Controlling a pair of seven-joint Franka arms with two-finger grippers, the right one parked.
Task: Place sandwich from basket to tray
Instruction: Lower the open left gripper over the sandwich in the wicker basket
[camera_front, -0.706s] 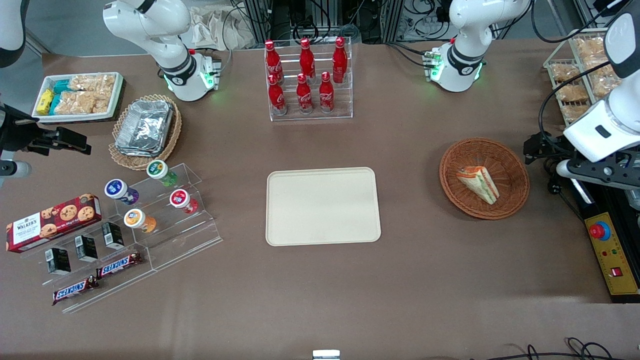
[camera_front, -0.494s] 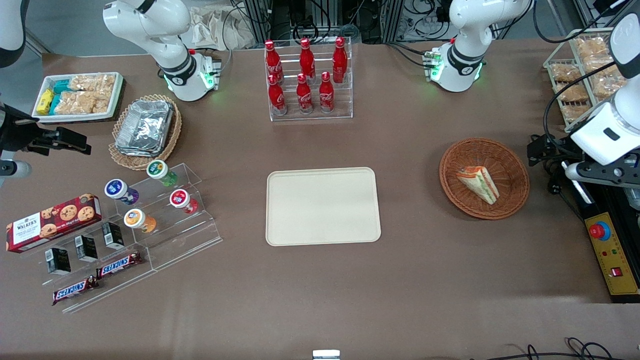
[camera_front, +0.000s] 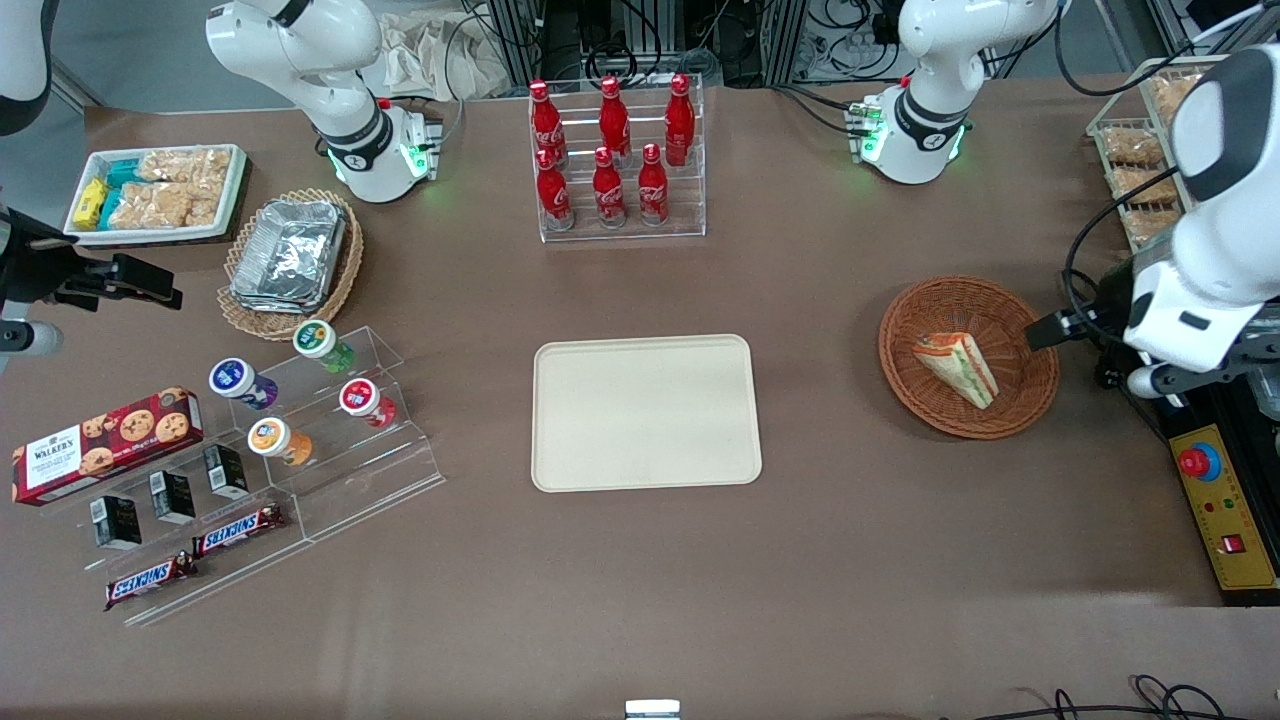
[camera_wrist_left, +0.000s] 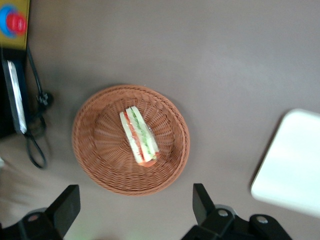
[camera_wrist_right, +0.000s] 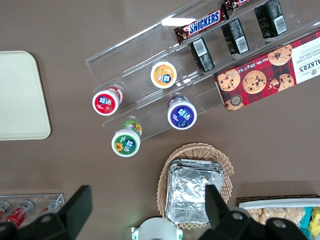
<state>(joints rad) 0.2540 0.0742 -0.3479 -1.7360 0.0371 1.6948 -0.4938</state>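
Approach step: the working arm is closing in on the basket, nothing lifted yet.

On the table, the cream tray lies bare at the middle; well apart from it, toward the working arm's end, the round wicker basket holds the unwrapped sandwich, which lies on its side near the basket's centre. The gripper hangs above the table just off the basket's rim, its fingers spread wide and empty. Next, I judge, it must centre over the sandwich, turn to straddle the wedge's narrow width, then descend.
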